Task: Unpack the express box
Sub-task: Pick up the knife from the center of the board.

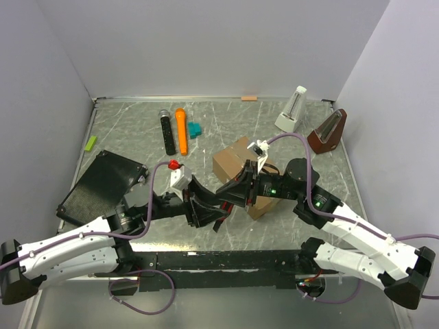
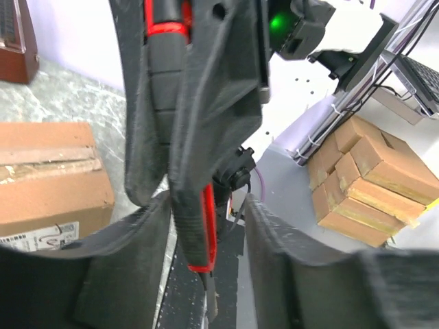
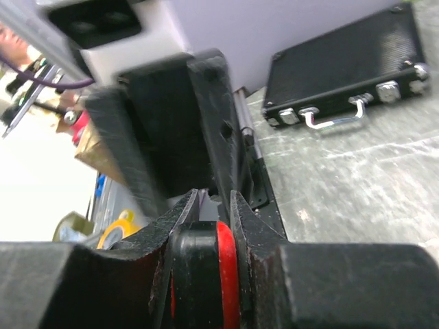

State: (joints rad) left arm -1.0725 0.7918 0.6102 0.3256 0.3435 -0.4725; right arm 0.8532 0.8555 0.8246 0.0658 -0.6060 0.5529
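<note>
The express box is a brown carton standing mid-table, its taped top seam showing in the left wrist view. Just in front of it the two grippers meet. My right gripper is shut on the handle of a black and red utility knife. The knife hangs blade-down between the fingers of my left gripper. Those fingers stand open around it, with a gap on the right side. From above, the left gripper sits left of the right gripper, and the knife is hard to make out.
A flat black ribbed case lies at the left. At the back are a black cylinder, an orange marker, a teal block, a green piece, a white metronome and a brown metronome.
</note>
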